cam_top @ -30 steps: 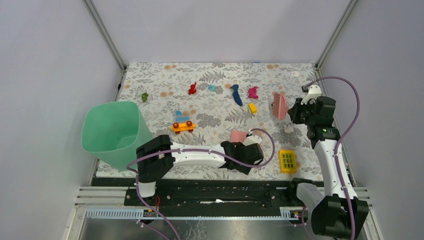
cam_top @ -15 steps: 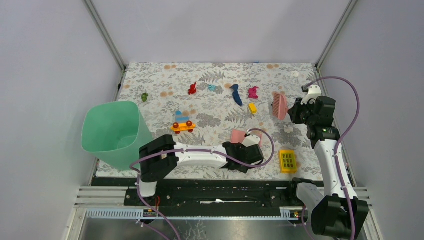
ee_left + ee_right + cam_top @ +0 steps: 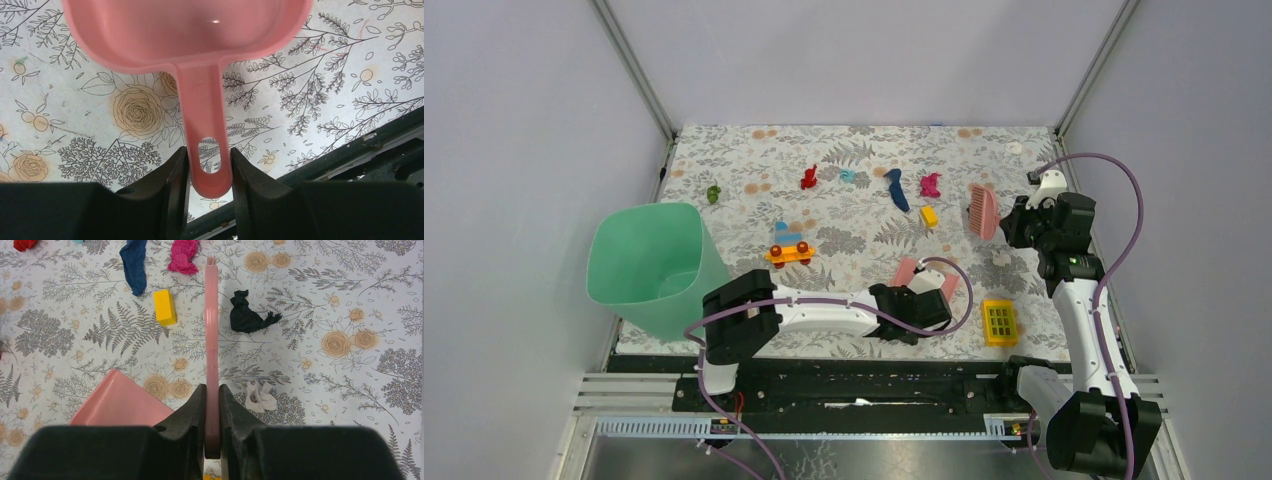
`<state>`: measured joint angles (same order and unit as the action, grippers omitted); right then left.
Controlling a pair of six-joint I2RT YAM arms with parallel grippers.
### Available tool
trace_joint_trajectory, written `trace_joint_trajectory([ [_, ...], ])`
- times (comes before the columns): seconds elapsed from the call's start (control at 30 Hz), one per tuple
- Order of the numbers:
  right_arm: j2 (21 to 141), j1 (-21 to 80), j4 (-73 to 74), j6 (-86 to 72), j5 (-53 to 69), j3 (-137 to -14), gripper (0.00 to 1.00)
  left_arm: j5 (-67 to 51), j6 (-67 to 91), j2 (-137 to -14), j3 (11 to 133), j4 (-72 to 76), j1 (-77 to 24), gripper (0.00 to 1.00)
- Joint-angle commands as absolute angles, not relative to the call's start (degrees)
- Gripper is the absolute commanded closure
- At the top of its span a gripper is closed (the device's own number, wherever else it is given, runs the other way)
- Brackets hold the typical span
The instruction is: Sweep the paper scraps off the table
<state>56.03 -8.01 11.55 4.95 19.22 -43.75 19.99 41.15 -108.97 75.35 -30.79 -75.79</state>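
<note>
The paper scraps lie along the far half of the table (image 3: 724, 150): green (image 3: 713, 193), red (image 3: 808, 178), teal (image 3: 847, 176), navy (image 3: 897, 189) and magenta (image 3: 931, 184). The right wrist view shows the navy scrap (image 3: 134, 262), the magenta scrap (image 3: 182, 255), a black one (image 3: 247, 315) and a white one (image 3: 260, 396). My left gripper (image 3: 929, 300) is shut on the handle (image 3: 205, 125) of the pink dustpan (image 3: 185, 30), near the front edge. My right gripper (image 3: 1012, 222) is shut on the pink brush (image 3: 982, 210), whose handle (image 3: 211, 340) points away from the magenta scrap.
A green bin (image 3: 654, 265) stands at the front left. A toy car (image 3: 789, 250) sits mid-table. A small yellow block (image 3: 928, 216) lies near the brush. A yellow block with holes (image 3: 999, 322) lies front right. A black rail (image 3: 844, 365) runs along the front edge.
My left gripper has turned a little with the dustpan, so the pan's outline now looks different from above. The right arm and the scraps have not moved.
</note>
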Motion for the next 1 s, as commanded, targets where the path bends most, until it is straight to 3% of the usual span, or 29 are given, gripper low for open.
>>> trace_joint_trajectory([
  [0.0,55.3,-8.2,10.6,5.6,20.7,-44.1,1.00,22.7,40.4,-109.4,77.1,-30.7,-75.7,0.67],
  [0.43,55.0,-8.2,10.5,5.5,21.1,-44.0,1.00,28.8,35.9,-102.7,77.3,-39.4,-73.8,0.85],
  [0.57,55.0,-8.2,10.5,5.4,21.3,-43.9,1.00,27.8,33.6,-97.9,74.5,-39.4,-70.5,1.00],
  [0.83,56.2,-8.2,11.7,7.5,20.7,-45.7,1.00,23.9,27.7,-88.1,70.3,-35.9,-61.9,1.00],
  [0.97,57.5,-8.2,20.7,10.6,18.9,-52.8,1.00,23.8,24.2,-83.4,66.7,-33.0,-58.8,1.00],
])
